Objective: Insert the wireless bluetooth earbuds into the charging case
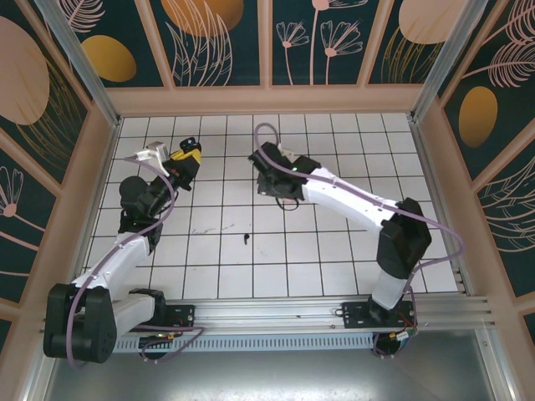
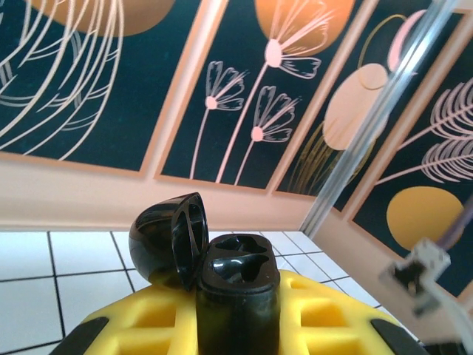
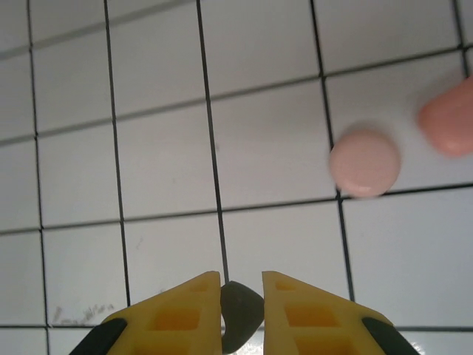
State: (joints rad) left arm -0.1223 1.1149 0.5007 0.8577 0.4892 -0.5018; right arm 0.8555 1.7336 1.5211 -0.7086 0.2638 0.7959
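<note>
Left hand point(image 1: 185, 155) raised, clamping case point(image 2: 236, 288); right hand point(image 3: 242, 279) low (arm stretched forward), pinching dark earbud point(image 3: 240, 314)

The left tool point(image 2: 236, 324) clamps the black charging case point(image 2: 236, 285) upright, its lid hinged open leftward.

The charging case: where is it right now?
In the left wrist view, the black charging case stands upright, lid open, held in the left gripper. From above, that gripper is over the far-left part of the table.

Dark teal, flower-painted wall panels point(image 1: 334, 58) are enclosing a white grid-lined tabletop point(image 1: 334, 251), a silver aluminium rail point(image 1: 276, 313) edging its near side.
</note>
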